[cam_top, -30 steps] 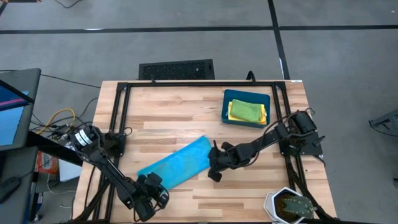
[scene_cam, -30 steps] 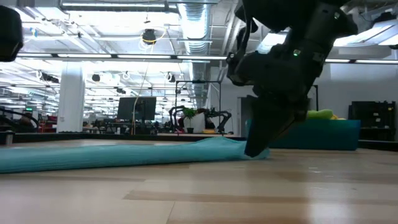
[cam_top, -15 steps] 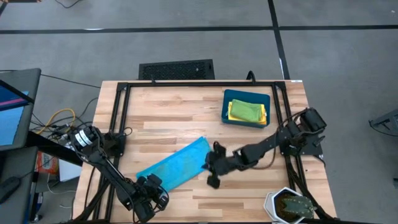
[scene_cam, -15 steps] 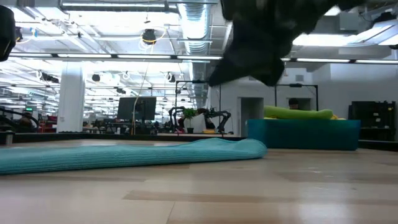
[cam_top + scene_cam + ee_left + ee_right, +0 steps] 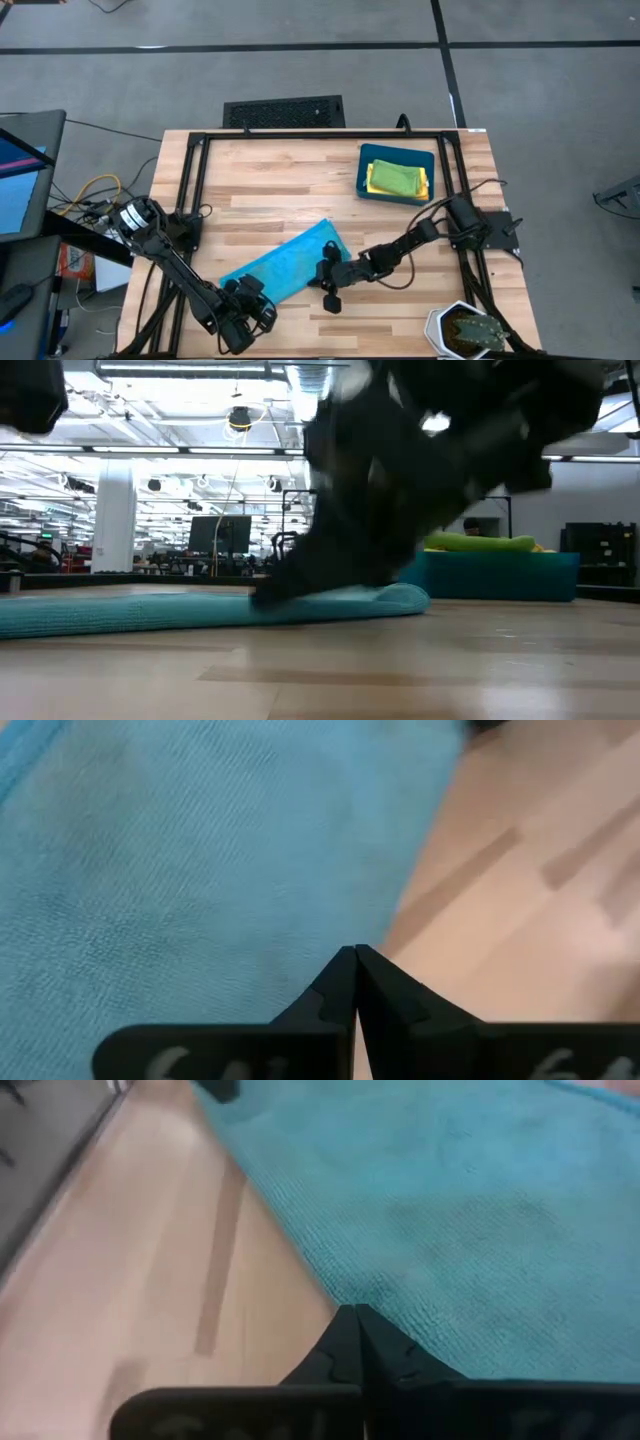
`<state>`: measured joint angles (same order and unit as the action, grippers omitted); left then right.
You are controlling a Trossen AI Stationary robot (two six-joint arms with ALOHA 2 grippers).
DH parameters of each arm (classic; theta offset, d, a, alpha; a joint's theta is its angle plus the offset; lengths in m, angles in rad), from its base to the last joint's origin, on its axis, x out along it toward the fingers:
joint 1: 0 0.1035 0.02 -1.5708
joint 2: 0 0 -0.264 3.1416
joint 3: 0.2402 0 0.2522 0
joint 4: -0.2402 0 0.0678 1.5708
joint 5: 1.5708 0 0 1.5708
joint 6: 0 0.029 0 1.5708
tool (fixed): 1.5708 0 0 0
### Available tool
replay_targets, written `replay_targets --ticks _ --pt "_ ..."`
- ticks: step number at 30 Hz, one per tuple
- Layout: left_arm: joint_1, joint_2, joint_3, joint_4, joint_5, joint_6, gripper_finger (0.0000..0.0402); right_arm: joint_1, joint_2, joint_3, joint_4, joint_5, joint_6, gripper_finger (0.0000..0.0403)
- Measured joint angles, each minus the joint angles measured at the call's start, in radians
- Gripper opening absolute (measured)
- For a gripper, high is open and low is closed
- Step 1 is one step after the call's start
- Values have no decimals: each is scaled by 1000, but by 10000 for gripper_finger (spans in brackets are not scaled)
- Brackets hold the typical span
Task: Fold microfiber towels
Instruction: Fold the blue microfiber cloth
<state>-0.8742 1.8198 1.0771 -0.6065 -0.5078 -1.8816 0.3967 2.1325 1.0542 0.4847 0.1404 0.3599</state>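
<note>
Blue towel (image 5: pixel 283 265) lies flat — both arms' fingers (image 5: pixel 352 1342) pressed together at its edges, gripping nothing.

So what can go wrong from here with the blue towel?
Both grippers are shut at the blue towel's edge, the left gripper at one end and the right gripper at the other. Neither clearly holds cloth, so a lift may leave the towel behind. If only one catches, the fold would likely come out skewed.

Wooden table (image 5: pixel 270 190) carries a dark teal bin (image 5: pixel 366 180) near its back right; a potted plant (image 5: pixel 466 330) sits front right.
</note>
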Motion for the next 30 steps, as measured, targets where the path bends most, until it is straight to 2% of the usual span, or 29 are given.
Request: replay_targets --ticks 7,14,23,28,30 --pt "-46 14 159 -165 -37 -12 0 -6 44 4 41 -23 55 15" --pt "-191 144 210 -231 -22 -304 0 -18 33 1 44 -35 54 11" --pt "-206 176 245 -336 -14 -301 0 -19 31 1 38 -60 82 11" --pt "-215 156 338 -603 -79 -271 0 -19 31 1 38 -61 92 16" --pt "-226 156 327 -632 -84 -279 0 -20 31 2 36 -62 100 19"
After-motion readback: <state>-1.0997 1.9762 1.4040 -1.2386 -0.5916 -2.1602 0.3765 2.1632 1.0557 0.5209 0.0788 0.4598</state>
